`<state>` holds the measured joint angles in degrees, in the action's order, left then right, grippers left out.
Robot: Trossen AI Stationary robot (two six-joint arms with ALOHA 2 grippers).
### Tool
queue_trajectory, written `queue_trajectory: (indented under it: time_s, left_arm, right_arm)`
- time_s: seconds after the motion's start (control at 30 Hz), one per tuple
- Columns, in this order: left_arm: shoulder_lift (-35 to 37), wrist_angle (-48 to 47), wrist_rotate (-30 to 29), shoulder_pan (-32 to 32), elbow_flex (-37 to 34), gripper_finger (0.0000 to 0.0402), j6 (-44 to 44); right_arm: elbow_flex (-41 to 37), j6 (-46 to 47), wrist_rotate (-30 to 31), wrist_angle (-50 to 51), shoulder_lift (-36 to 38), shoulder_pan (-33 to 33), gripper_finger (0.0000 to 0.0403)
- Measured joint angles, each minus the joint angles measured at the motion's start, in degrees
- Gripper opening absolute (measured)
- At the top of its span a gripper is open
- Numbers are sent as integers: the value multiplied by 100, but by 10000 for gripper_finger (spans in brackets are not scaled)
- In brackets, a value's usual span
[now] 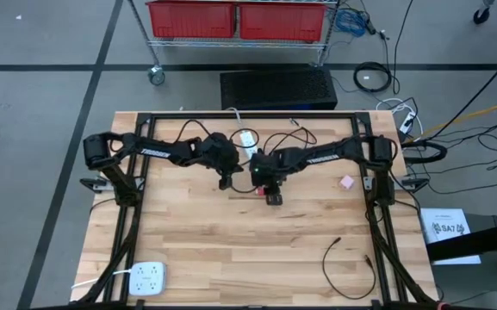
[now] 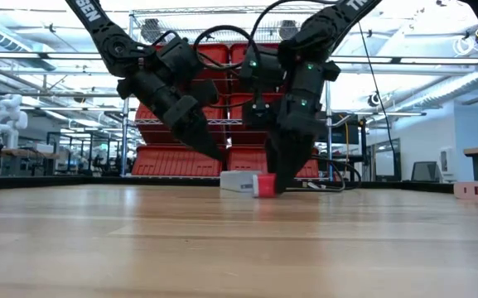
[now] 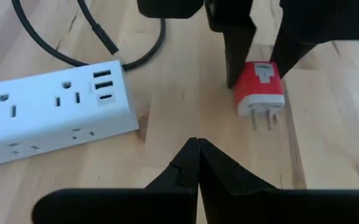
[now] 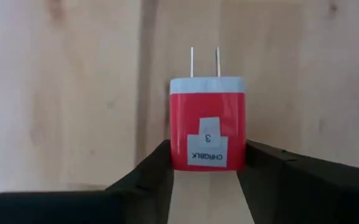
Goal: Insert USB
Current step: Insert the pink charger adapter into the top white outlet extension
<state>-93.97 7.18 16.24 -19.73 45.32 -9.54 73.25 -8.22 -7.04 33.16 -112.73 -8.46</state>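
The red wall charger [image 4: 208, 124] is lying flat on the wooden table [image 1: 231, 250] near the middle of its far half, with its two metal prongs [image 4: 205, 63] pointing away from the right gripper [image 4: 205, 163]. The charger is being straddled by the right gripper, whose two dark fingers [image 4: 143, 177] are standing at either side of the red body; in the right wrist view the fingers are appearing to touch both flanks, but whether the body is being squeezed or merely bracketed cannot be told. A white label [image 4: 208, 147] with printed text is showing on the upper face of the charger. The white power strip [image 3: 55, 115], with its outlets and USB ports facing up, is lying near the charger and clear of it, and a black cable [image 3: 92, 37] is running across the wood beside it. The left gripper [image 3: 198, 163] is being held just above the table close to the strip and the charger, with its fingers pressed together and nothing between them. In the low view both grippers are angled down toward the same spot, the right one reaching the tabletop at the charger and the left one stopping just short of the strip. A second white power strip [image 1: 146, 279] is lying at the near left corner of the table, a loose black cable [image 1: 347, 269] is lying at the near right, and a small pink object [image 1: 347, 182] is resting close to the right arm's base.
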Motion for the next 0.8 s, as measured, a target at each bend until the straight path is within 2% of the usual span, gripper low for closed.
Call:
queue_trajectory:
  time_s: [0.17,0.27,0.57,0.8]
  left_arm:
    - [0,132,-30,-2,0,8,17]
    - [0,217,-30,-2,0,8,20]
    - [4,352,-27,-2,0,8,26]
    - [7,493,-27,-2,0,8,42]
  right_arm:
    - [17,30,133,108,92,-6,259]
    - [20,25,141,196,244,-5,290]
    - [20,-165,121,822,1051,-5,277]
    - [31,-252,119,943,1041,-5,252]
